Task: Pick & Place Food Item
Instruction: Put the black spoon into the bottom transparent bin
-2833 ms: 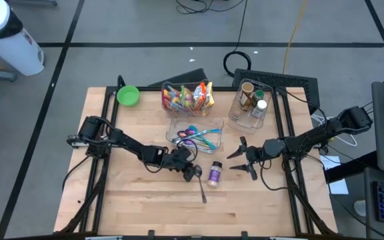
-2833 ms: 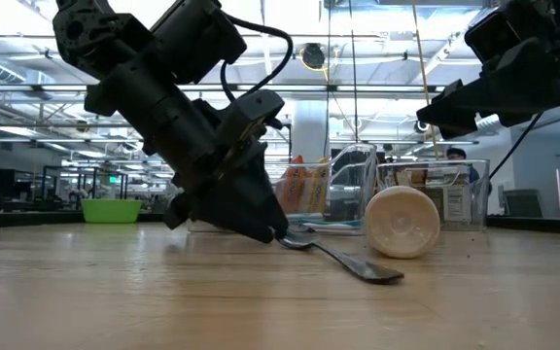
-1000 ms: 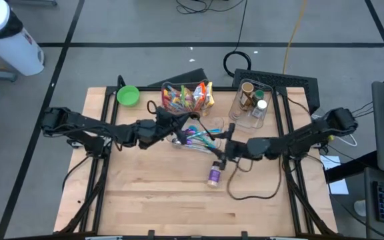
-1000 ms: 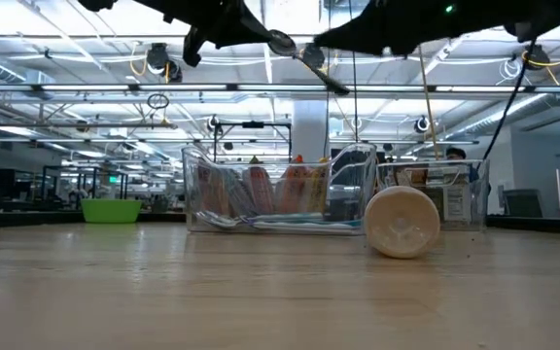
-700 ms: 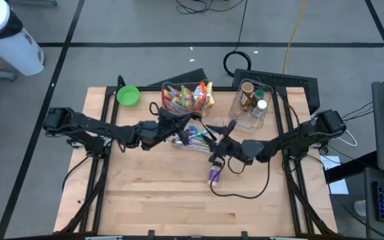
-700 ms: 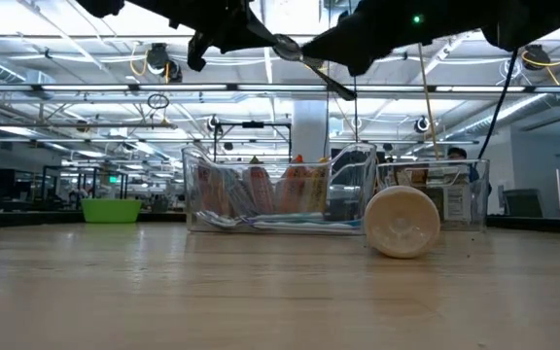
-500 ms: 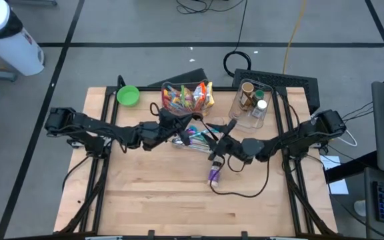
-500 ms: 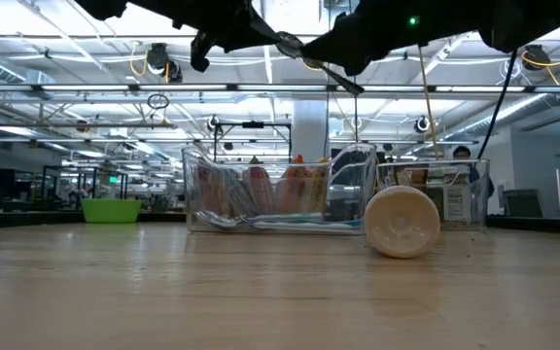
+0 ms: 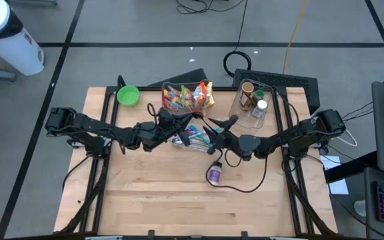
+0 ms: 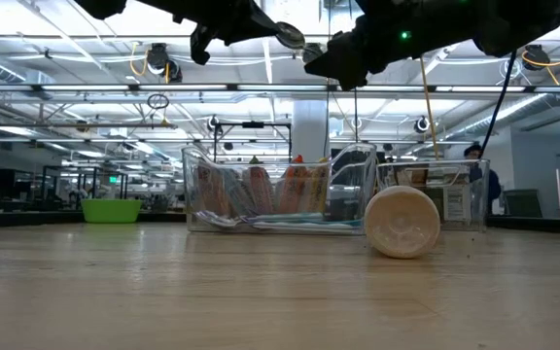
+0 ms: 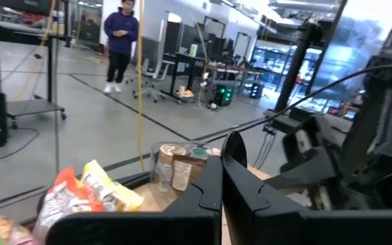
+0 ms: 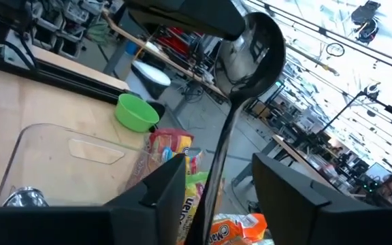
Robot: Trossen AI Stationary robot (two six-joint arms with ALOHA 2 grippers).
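Observation:
A metal spoon (image 12: 250, 41) hangs high over the clear utensil bin (image 9: 195, 137) in the table's middle. My left gripper (image 9: 181, 127) reaches level from the table's left and is shut on it. My right gripper (image 9: 217, 138) comes level from the right and is open. Its two fingers (image 12: 165, 194) stand on either side of the spoon's handle (image 12: 215, 184), with no touch showing. A small bottle with a purple label (image 9: 214, 174) lies on its side on the wood, nearer the front. Snack packets (image 9: 189, 97) stand in a clear bin at the back. My left gripper pinches the spoon's bowl (image 11: 233, 146) between its two fingers, and the bowl stands edge-on past their tips. The fingers come level from the table's left. The spoon is lifted clear, its handle running on toward the table's right and my right gripper.
A green bowl (image 9: 128, 95) sits at the back left. A clear bin with jars and bottles (image 9: 251, 103) stands at the back right. Loose black cable (image 9: 242, 183) trails over the wood below my right arm. Bare wood fills the table's near half.
My right gripper has moved toward the table's far edge and left, up to the spoon, and has turned about its wrist. The handle now lies between its fingers. In the low view it hides the handle that showed before. The spoon has been lifted off the table, and the bottle has kept its place.

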